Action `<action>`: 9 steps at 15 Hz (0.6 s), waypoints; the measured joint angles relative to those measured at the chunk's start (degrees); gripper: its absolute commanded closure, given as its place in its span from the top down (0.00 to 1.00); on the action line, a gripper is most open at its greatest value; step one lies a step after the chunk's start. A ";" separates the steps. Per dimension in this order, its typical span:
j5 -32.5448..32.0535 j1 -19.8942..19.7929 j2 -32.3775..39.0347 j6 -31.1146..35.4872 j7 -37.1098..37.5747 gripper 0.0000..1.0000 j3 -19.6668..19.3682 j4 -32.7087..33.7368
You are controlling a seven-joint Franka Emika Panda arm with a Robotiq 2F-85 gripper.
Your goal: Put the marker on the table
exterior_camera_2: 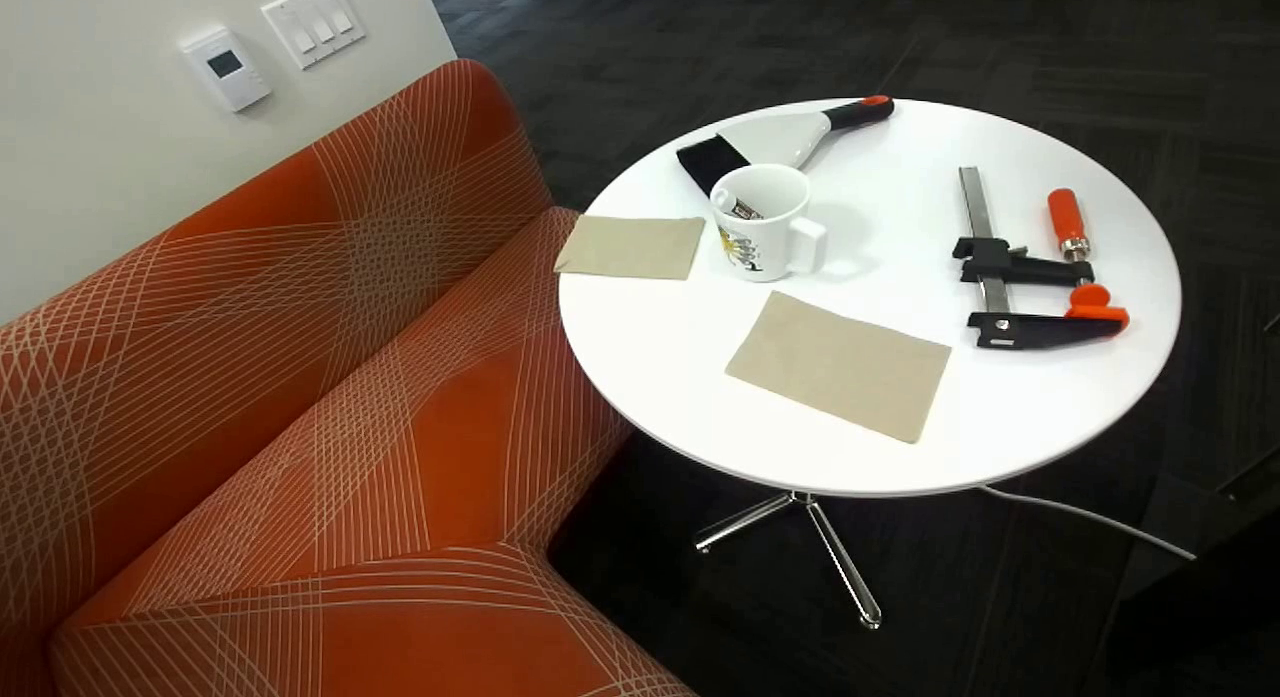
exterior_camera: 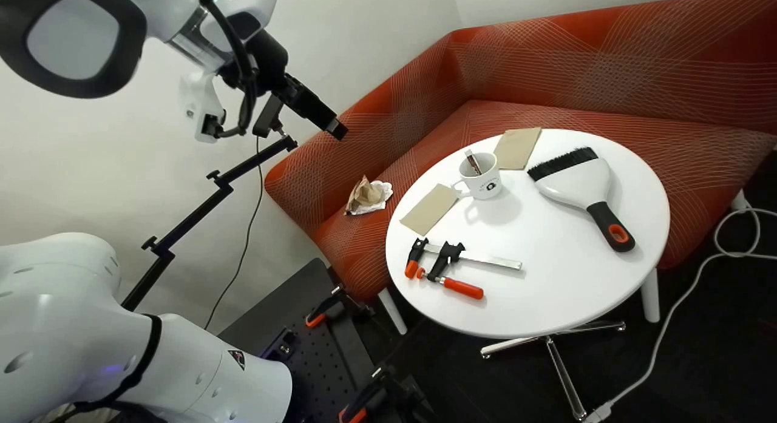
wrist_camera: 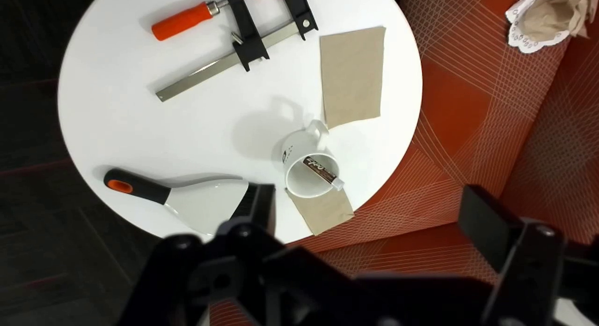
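In the wrist view the brush (wrist_camera: 206, 202) lies leftmost on the table (wrist_camera: 196, 134), then one finger (wrist_camera: 266, 209). Next stands the mug (wrist_camera: 299, 178), the marker (wrist_camera: 320, 171) inside, tilted, its long axis running upper left to lower right, pale end up past the rim. It lies beyond the gap between the fingers, well apart, nearer the first. Then the other finger (wrist_camera: 489, 228); the gripper (wrist_camera: 367, 206) is spread wide, released.
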 measured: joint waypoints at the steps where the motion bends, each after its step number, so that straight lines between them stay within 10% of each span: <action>1: 0.00 0.02 0.04 0.03 -0.11 1.00 0.01 0.15; 9: -0.04 4.20 7.15 9.23 -7.49 1.00 0.53 1.73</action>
